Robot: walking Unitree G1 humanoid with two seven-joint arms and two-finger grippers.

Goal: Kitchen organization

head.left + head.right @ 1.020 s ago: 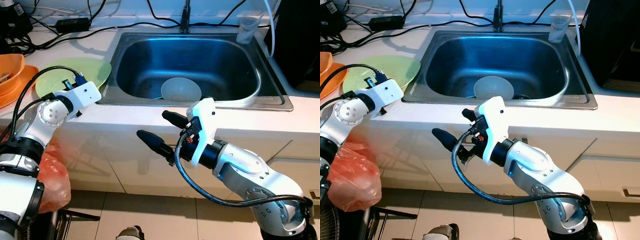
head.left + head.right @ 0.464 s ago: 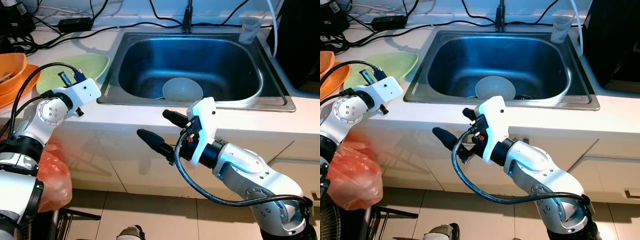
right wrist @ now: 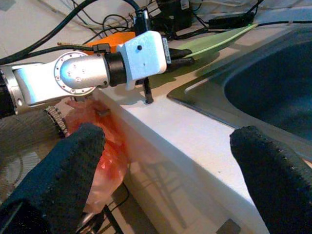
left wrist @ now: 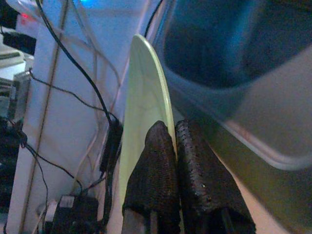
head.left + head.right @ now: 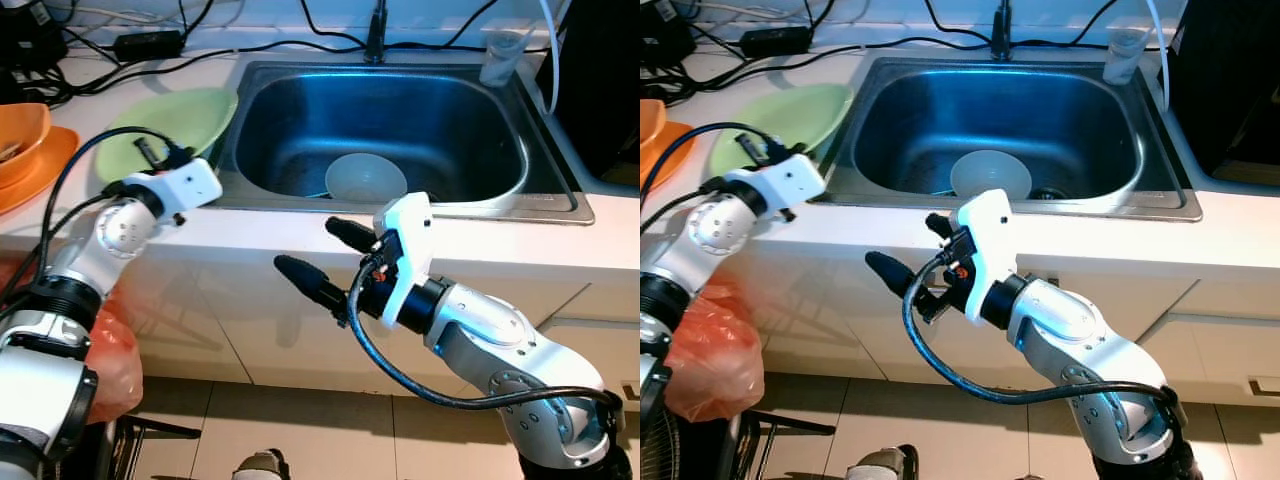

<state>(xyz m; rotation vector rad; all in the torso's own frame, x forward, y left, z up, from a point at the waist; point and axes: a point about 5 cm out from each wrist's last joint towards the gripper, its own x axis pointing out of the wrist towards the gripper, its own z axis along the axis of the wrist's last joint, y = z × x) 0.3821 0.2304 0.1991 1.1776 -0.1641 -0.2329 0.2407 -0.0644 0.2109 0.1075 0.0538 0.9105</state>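
Observation:
A light green plate (image 5: pixel 172 124) is held just above the counter left of the steel sink (image 5: pixel 470 205), its far edge reaching the sink's rim. My left gripper (image 4: pixel 171 127) is shut on the plate's (image 4: pixel 146 92) near rim, one finger above and one below. In the right wrist view the plate (image 3: pixel 219 38) looks slightly tilted off the counter. A grey bowl (image 5: pixel 366 180) lies in the sink basin. My right gripper (image 5: pixel 321 255) hangs open in front of the counter edge, below the sink, holding nothing.
Orange bowls (image 5: pixel 22 150) are stacked at the counter's far left. Black cables and a power brick (image 5: pixel 150 44) run along the back. A clear cup (image 5: pixel 499 58) stands behind the sink, with the tap (image 5: pixel 377 35) beside it. A red plastic bag (image 5: pixel 112 350) hangs below my left arm.
My left gripper has carried the green plate to the right, closer to the sink's rim. The right arm has stayed put.

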